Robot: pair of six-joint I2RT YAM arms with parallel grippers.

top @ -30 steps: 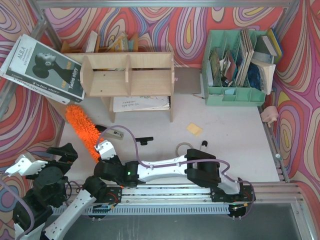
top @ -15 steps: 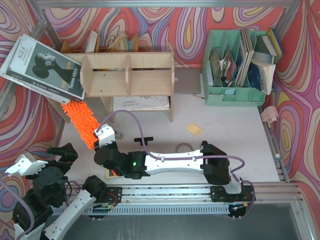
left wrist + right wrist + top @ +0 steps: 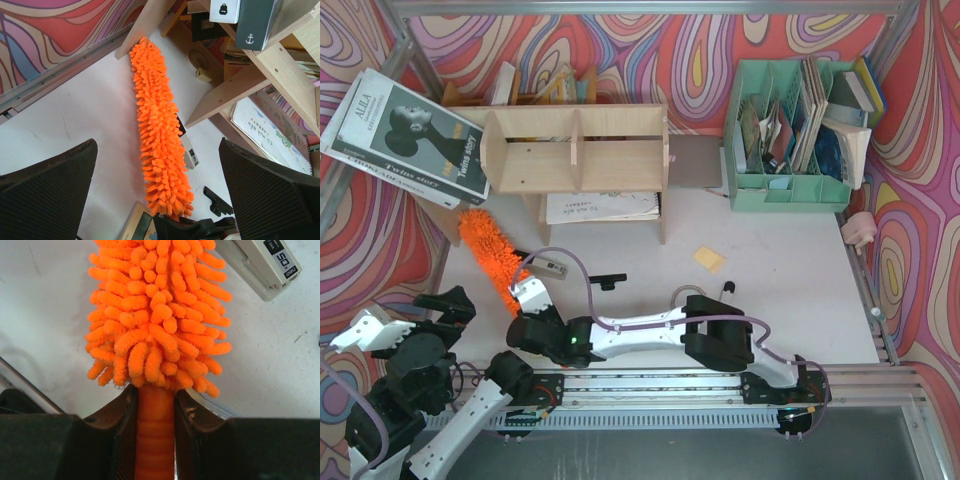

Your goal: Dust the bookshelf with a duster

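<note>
- Duster slants across the left side of the table, its fluffy tip near the left leg of the bookshelf.
- Right claw is clamped on its thin handle, just below the fluff.
- It is probably light, with soft pile and a stiff handle, so grip the handle.
- Left claw is spread wide and holds nothing.

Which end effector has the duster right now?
The right end effector: its fingers are shut on the orange handle of the duster. The left end effector is open and holds nothing.
</note>
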